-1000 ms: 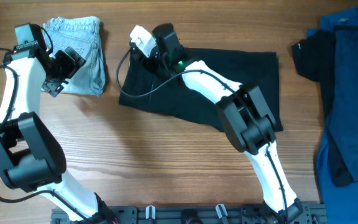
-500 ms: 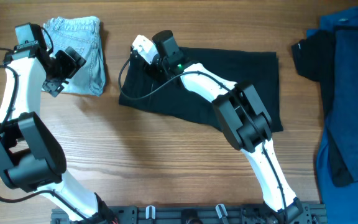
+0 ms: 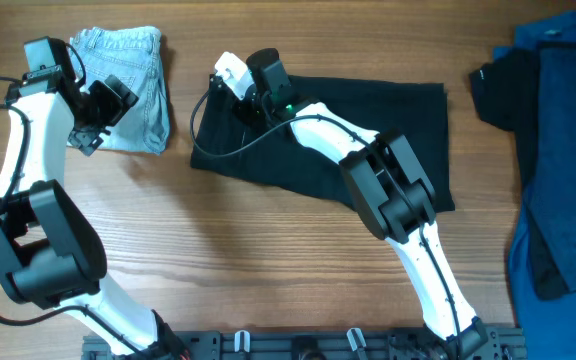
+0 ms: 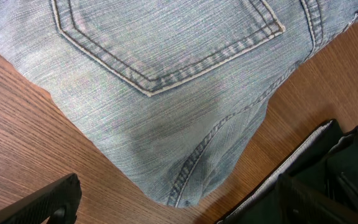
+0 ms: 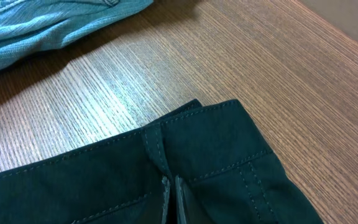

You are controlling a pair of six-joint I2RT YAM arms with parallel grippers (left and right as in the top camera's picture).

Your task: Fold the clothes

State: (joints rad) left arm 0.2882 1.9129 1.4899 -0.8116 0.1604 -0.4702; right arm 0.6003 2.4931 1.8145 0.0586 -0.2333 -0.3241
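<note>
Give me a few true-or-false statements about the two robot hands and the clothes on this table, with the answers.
1. The left hand is open above the denim shorts. True.
2. The right hand is spread wide open. False: it is shut on the black garment, at a corner of it.
3. The denim shorts lie on the black garment. False: they lie apart, with bare table between them.
4. A pile of blue and black clothes lies at the overhead view's right edge. True.

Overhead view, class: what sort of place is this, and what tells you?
Probably a robotics lab bench: a white left arm and right arm stand at a wood-grain table, with denim shorts and a black garment laid out for folding.
</note>
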